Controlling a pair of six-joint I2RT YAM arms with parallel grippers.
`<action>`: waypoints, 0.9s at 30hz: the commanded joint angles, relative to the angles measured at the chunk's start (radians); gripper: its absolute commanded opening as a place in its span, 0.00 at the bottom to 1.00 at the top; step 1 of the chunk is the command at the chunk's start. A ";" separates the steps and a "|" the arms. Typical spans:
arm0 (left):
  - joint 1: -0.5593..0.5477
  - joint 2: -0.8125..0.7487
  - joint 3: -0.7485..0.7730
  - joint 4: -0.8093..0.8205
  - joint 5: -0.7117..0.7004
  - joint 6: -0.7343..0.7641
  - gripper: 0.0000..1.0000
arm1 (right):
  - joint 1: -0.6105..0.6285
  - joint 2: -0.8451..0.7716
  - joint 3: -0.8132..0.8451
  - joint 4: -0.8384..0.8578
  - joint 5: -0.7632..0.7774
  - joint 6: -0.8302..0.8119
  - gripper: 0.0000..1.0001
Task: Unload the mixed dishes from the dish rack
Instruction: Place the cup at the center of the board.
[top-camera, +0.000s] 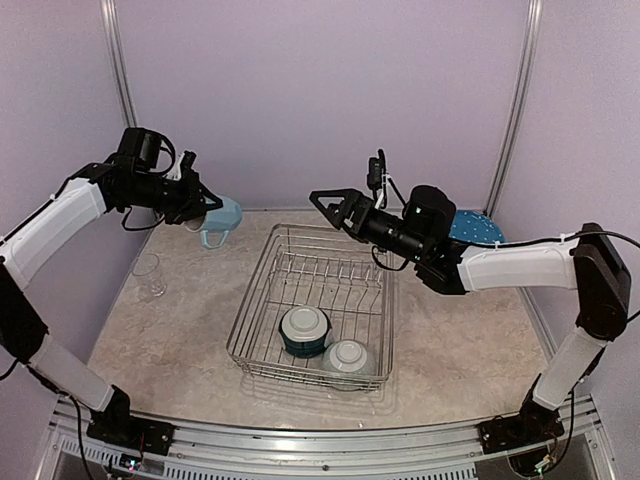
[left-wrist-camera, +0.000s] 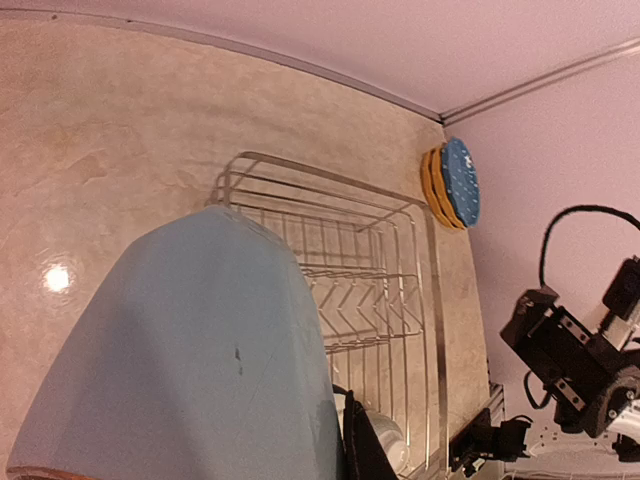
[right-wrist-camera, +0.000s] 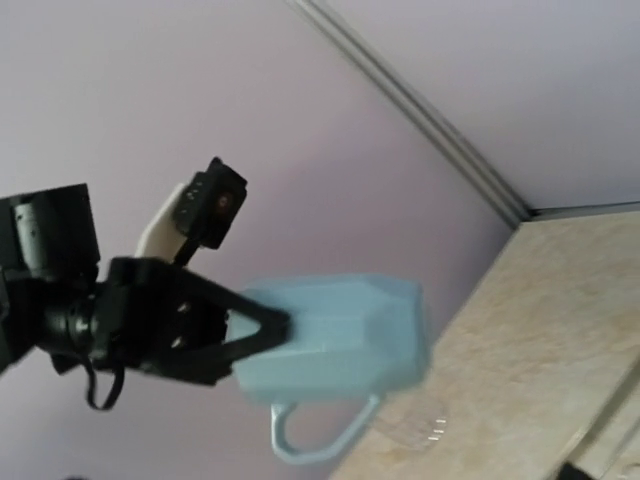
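The left claw (top-camera: 203, 207) is closed on the light blue mug (top-camera: 224, 218), holding it up above the table (top-camera: 170, 320). The right claw (top-camera: 321, 200) is open and holds nothing, above the dish rack (top-camera: 320, 275)

No writing, label, brand, number or sign can be read in any of the views. The blue plate (left-wrist-camera: 462, 180) carries only small white speckles, not characters. The light blue mug (right-wrist-camera: 330, 340) is plain; the left wrist view shows one small dark fleck on its side, too small to read as a mark.
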 joint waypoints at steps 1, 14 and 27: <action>0.067 0.065 0.084 -0.161 -0.243 -0.003 0.00 | -0.006 -0.057 -0.016 -0.155 0.057 -0.103 1.00; 0.116 0.431 0.308 -0.473 -0.480 0.058 0.00 | -0.007 -0.095 -0.022 -0.213 0.076 -0.148 1.00; 0.119 0.584 0.356 -0.523 -0.422 0.092 0.00 | -0.004 -0.164 -0.064 -0.249 0.112 -0.181 1.00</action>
